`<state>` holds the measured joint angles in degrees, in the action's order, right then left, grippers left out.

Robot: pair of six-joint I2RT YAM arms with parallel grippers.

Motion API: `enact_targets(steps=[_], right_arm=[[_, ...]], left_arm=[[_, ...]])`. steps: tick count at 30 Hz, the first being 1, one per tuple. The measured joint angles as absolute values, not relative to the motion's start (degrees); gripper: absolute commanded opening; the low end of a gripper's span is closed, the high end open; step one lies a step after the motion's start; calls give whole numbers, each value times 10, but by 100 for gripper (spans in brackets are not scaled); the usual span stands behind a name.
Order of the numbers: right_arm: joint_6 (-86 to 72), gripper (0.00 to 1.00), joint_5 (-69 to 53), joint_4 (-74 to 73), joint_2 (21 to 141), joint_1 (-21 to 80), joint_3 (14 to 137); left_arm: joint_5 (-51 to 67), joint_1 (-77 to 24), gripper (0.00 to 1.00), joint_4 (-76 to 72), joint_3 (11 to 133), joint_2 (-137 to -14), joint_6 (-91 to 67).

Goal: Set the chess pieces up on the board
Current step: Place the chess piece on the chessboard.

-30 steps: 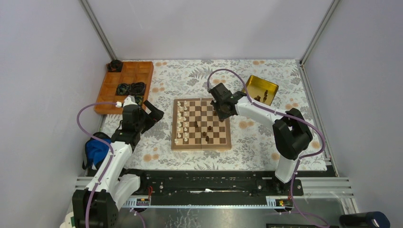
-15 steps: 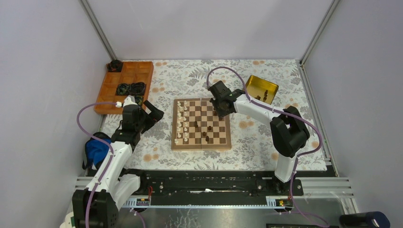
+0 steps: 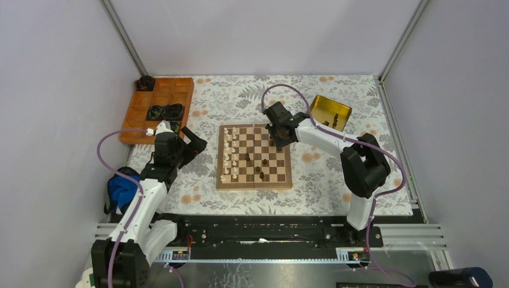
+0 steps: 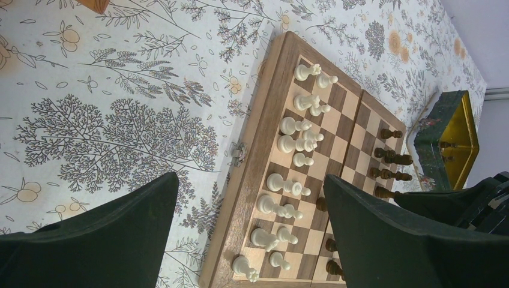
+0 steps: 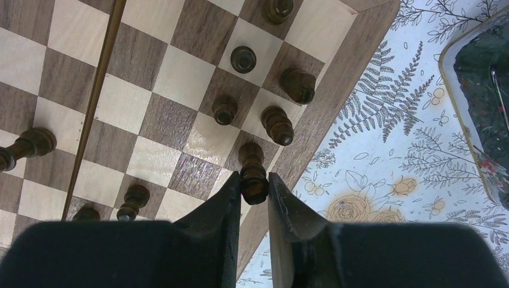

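The wooden chessboard (image 3: 254, 183) lies mid-table. Cream pieces (image 3: 228, 153) stand in its two left columns and also show in the left wrist view (image 4: 287, 126). Several dark brown pieces (image 3: 262, 165) stand scattered toward the right, and more stand near the border (image 5: 277, 125). My right gripper (image 5: 254, 185) is shut on a dark brown piece (image 5: 252, 171), held upright over a square at the board's far right edge (image 3: 280, 138). I cannot tell whether it touches the board. My left gripper (image 4: 250, 180) is open and empty, hovering left of the board (image 3: 193, 143).
A gold tin (image 3: 336, 105) with a few dark pieces sits right of the board. An orange compartment tray (image 3: 144, 117) with black rings is at the far left. A blue object (image 3: 122, 189) lies by the left arm. A floral cloth (image 3: 240, 93) covers the table.
My right gripper has shifted slightly toward the board's far edge with the dark piece. The left arm has not moved.
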<state>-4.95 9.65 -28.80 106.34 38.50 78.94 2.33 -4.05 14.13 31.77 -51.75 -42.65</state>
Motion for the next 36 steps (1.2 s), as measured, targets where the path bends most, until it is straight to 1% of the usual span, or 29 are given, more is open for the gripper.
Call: enact_targets(steps=[12,18,24,28,36], right_arm=[[-50,9,96,-288,1063,382,789],[-50,12,96,-288,1063,382,789],[-50,20,96,-288,1063,382,789],[-50,27,95,-289,1063,382,789],[-50,35,94,-293,1063,382,789]], left_arm=[[23,-41,99,141,318,-517,-427],[23,-41,99,141,318,-517,-427],[23,-41,99,141,317,-514,-427],[23,-41,99,141,317,-514,-427],[23,-41,99,141,317,-511,-427]])
